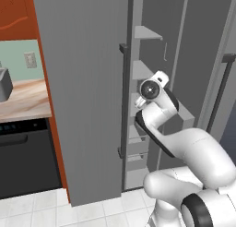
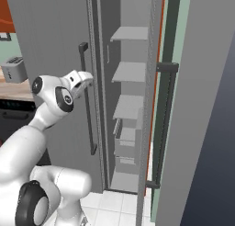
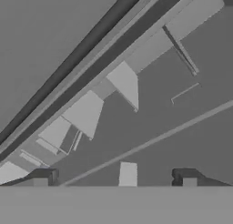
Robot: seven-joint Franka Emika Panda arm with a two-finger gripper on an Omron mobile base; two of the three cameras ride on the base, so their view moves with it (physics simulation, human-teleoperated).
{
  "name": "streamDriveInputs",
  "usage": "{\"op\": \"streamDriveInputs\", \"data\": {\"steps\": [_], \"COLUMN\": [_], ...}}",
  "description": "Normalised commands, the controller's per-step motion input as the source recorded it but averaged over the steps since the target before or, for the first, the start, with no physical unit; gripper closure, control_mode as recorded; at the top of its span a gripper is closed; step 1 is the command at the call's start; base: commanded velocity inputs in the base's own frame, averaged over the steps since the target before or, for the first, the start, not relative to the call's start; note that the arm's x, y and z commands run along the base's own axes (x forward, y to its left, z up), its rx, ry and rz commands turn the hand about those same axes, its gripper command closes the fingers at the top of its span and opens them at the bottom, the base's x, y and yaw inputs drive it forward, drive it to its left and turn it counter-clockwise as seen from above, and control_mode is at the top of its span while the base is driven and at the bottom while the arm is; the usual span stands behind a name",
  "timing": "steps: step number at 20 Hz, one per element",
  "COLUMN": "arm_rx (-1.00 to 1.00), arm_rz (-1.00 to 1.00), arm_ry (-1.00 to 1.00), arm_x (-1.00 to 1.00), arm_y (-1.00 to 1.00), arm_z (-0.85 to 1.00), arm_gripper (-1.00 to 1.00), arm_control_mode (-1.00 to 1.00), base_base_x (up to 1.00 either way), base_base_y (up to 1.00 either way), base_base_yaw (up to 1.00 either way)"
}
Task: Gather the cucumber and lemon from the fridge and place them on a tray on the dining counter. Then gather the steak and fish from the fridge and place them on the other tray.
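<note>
The fridge stands ajar, its right door swung partly out and its bare grey shelves showing through the gap. The cucumber, lemon, steak, fish and both trays are out of view. My gripper is open with nothing between its fingertips, and it points into the gap at the shelves. In the right base view my hand hovers beside the left door's dark vertical handle. In the left base view my wrist is level with the middle shelves.
The fridge's right door with its dark handle stands close on the right, leaving a narrow opening. A wooden counter with a toaster lies to the left, above a dark appliance. White tiled floor lies below.
</note>
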Motion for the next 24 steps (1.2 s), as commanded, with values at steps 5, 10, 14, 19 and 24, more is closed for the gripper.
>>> {"op": "streamDriveInputs", "data": {"steps": [5, 10, 14, 19, 24], "arm_rx": [0.38, 0.33, 0.26, 0.17, 0.11], "arm_rz": [0.00, 0.00, 0.01, 0.02, 0.05], "arm_ry": [-0.23, -0.06, 0.00, 0.05, 0.03], "arm_x": [0.00, 0.00, 0.00, 0.00, -0.03], "arm_y": [0.32, 0.37, 0.36, 0.28, 0.02], "arm_z": [0.01, 0.22, 0.47, 0.43, 0.03], "arm_gripper": [-1.00, -1.00, -1.00, -1.00, -1.00], "arm_control_mode": [-1.00, -1.00, -1.00, -1.00, -1.00], "base_base_x": [0.00, 0.00, 0.00, 0.00, 0.00], "base_base_y": [0.00, 0.00, 0.00, 0.00, 0.00], "base_base_yaw": [0.00, 0.00, 0.00, 0.00, 0.00]}}
